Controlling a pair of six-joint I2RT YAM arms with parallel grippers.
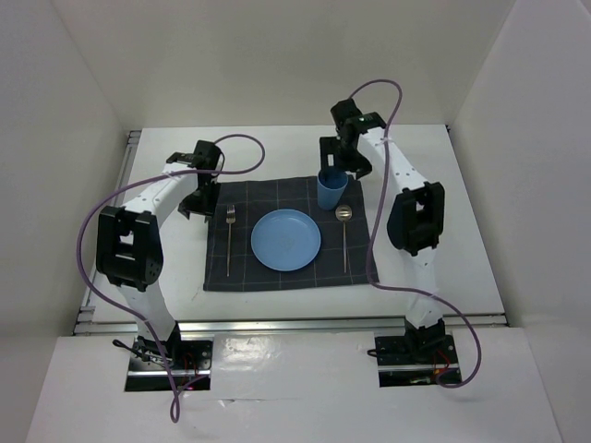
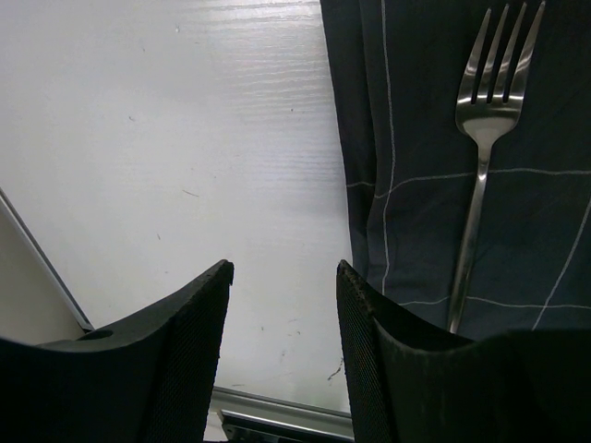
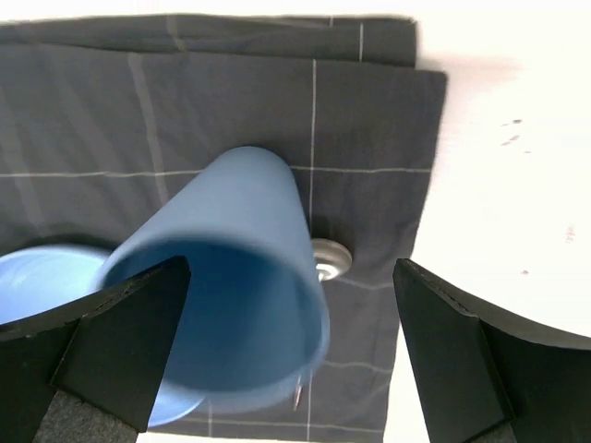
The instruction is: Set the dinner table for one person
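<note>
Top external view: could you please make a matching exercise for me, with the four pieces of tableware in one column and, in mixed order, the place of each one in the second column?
Things
1. silver metal fork
2. round blue plate
3. tall blue cup
4. silver metal spoon

Places
A. standing at the far right part of the dark grey checked cloth
B. in the middle of the cloth
C. lying left of the plate
D. lying right of the plate

Pairs: 1-C, 2-B, 3-A, 4-D
</note>
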